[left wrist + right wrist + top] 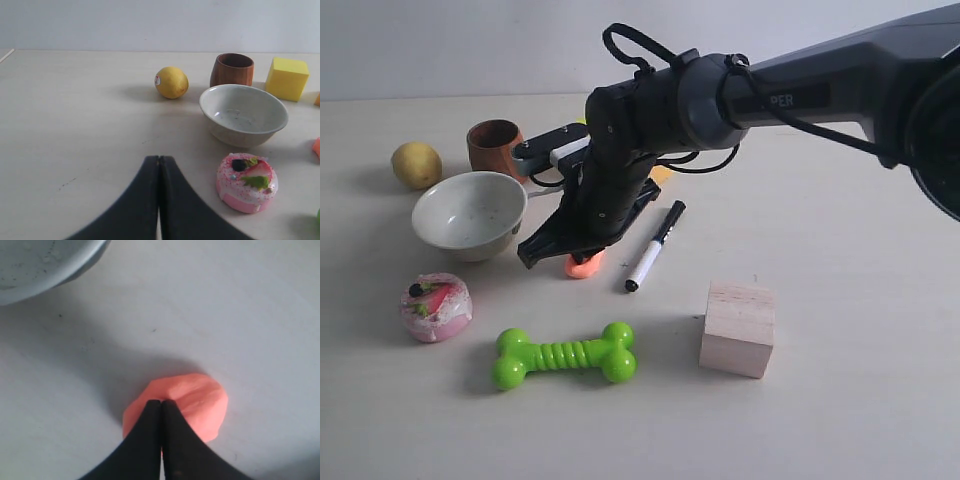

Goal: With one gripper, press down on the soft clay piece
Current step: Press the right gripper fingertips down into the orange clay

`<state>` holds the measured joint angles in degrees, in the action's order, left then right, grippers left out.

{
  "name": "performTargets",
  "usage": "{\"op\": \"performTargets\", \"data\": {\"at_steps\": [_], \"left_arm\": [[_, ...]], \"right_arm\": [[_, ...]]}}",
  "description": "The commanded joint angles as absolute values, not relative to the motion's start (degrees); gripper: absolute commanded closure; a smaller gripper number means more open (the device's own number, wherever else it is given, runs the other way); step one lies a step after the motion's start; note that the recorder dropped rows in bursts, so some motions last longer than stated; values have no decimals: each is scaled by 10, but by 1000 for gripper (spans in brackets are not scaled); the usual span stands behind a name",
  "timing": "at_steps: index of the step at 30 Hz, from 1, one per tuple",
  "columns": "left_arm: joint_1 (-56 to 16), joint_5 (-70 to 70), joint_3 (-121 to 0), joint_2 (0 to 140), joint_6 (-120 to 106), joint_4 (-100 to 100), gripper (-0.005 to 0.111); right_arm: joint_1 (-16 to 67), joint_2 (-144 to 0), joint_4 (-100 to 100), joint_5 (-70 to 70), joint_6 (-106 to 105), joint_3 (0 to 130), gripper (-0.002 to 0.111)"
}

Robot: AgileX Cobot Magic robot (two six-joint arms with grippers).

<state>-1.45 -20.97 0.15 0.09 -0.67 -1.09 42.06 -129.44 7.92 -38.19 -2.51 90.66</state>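
Observation:
The soft clay piece (pixel 584 265) is a small salmon-orange lump lying on the table just left of the marker pen. My right gripper (pixel 578 250) reaches across from the right and sits on top of it. In the right wrist view the gripper (pixel 161 402) is shut, its two dark fingers closed tip to tip over the clay (pixel 200 400), which spreads out flat beneath them. Whether the tips press into the clay or only touch it cannot be told. My left gripper (pixel 159 159) is shut and empty, over bare table, left of the pink cake toy.
A white bowl (pixel 470 214), a brown cup (pixel 495 147) and a lemon (pixel 417 165) stand at the back left. A pink cake toy (pixel 436 306) and a green bone toy (pixel 565 354) lie in front. A marker pen (pixel 655 246) and a wooden block (pixel 738 327) are to the right.

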Motion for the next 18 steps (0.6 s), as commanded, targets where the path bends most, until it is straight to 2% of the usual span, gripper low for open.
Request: {"op": "performTargets", "data": {"at_steps": [1,18], "left_arm": [[-18,-203,0,0,-7,-13,107],[-18,-203,0,0,-7,-13,107]], "right_arm": [[419,-1314,53,-414,-14,902,108],[400,-1320,47,-407,17,902,108]]}}
